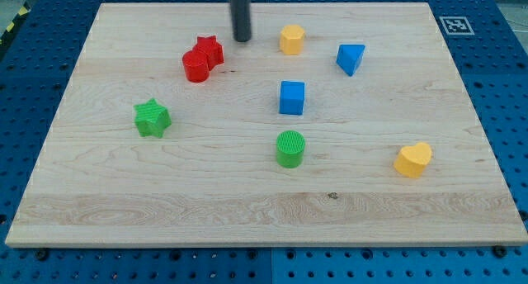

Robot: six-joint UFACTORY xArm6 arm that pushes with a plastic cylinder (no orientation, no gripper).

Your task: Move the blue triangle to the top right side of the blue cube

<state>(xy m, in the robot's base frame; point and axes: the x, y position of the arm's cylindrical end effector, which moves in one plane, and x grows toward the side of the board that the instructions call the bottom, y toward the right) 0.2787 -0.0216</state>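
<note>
The blue triangle [351, 59] lies on the wooden board toward the view's upper right. The blue cube [291, 97] sits near the middle, below and to the left of the triangle, with a clear gap between them. My tip [242, 40] is the lower end of the dark rod coming down from the view's top. It stands well to the left of the triangle, between the red star [209, 49] and the yellow hexagonal block [291, 40], touching neither.
A red cylinder [195, 67] touches the red star's lower left. A green star [152, 118] lies at the left, a green cylinder [290, 149] below the blue cube, a yellow heart [412, 160] at the lower right. The board [99, 201] rests on a blue pegboard.
</note>
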